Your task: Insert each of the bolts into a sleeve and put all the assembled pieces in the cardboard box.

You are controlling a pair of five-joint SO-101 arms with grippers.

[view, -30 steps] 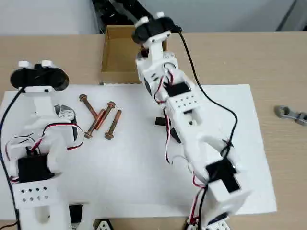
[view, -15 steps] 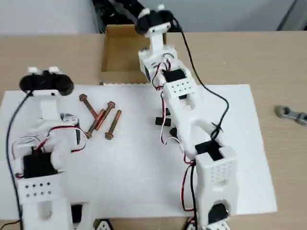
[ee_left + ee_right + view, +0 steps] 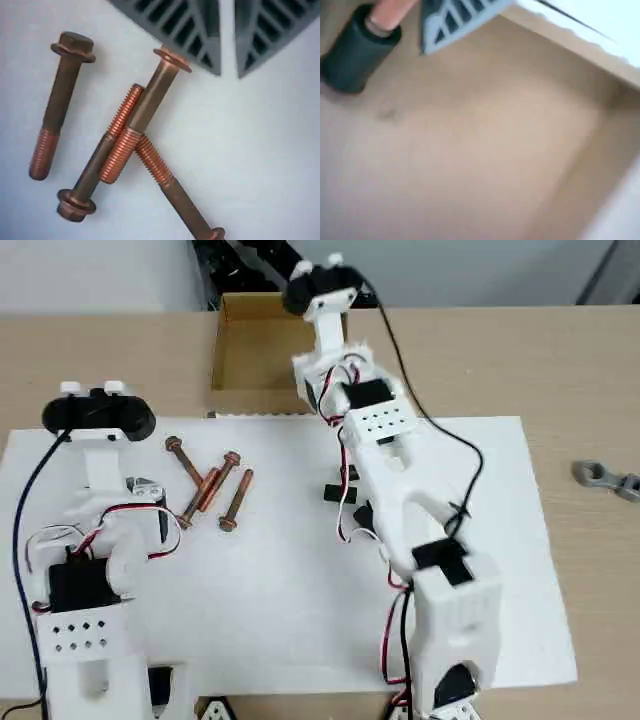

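Several copper bolts (image 3: 145,105) lie loose and partly crossed on the white paper (image 3: 270,590), and they show again as bolts (image 3: 210,488) beside the left arm. My left gripper (image 3: 229,74) hovers just off one bolt head, open by a narrow gap with nothing in it. My right gripper (image 3: 412,27) is inside the cardboard box (image 3: 245,360), shut on a bolt (image 3: 390,12) that sits in a black sleeve (image 3: 357,55). The sleeve's lower end is at the box floor (image 3: 470,150). At least three more black sleeves (image 3: 335,492) lie on the paper, partly hidden by the right arm.
A metal wrench (image 3: 603,476) lies on the wooden table at the far right. The box wall (image 3: 580,47) rises close behind the right gripper. Bare paper stretches between the two arms' bases.
The right arm has stretched farther out over the cardboard box and straightened. The left arm shifted slightly toward the bolts between the first two frames and has held still since.
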